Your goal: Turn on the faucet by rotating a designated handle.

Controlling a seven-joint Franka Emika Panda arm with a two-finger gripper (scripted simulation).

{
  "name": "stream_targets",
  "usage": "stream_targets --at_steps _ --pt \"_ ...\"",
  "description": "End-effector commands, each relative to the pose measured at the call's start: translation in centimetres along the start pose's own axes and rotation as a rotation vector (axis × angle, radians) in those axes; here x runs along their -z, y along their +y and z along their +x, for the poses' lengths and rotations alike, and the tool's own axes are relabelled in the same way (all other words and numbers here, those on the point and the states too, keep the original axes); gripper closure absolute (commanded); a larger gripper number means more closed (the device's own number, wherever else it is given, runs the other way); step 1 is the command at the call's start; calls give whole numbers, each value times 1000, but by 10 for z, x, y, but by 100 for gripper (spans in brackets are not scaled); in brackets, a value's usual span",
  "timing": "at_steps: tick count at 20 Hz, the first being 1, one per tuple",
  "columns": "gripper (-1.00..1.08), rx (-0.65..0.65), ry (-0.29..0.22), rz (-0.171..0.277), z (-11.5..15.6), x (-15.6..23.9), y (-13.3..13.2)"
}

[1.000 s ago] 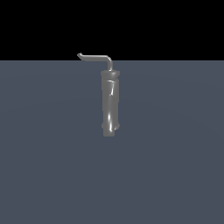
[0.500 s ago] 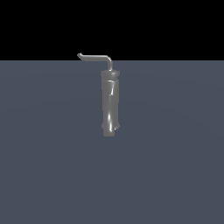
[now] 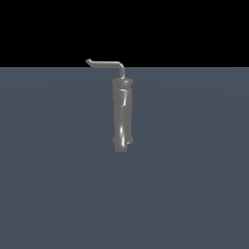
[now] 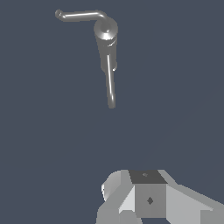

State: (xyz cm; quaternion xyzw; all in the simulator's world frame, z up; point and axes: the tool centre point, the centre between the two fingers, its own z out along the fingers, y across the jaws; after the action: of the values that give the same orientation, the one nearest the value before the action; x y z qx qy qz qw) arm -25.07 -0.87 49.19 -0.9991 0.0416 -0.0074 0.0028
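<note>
Faucet point(image 3: 122, 114) upright on slate-grey floor point(image 3: 194, 185).

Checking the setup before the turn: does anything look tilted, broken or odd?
Nothing stands out. The faucet stands upright and intact, its handle reaching toward the exterior view's left. The gripper is well clear of both.

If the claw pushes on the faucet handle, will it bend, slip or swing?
The handle looks like thin bare metal, so it is probably stiff rather than floppy. Its glossy round surface may let a claw slide off. It joins the faucet only at the top, so a sideways push near its flared tip would likely swing it rather than tip the body.
</note>
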Motion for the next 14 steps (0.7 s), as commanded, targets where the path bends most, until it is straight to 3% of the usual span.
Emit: stream_targets --at_steps 1,14 --pt "108 -23 -1 6 6 0 -1" --pt "108 -263 -20 53 66 -8 -16"
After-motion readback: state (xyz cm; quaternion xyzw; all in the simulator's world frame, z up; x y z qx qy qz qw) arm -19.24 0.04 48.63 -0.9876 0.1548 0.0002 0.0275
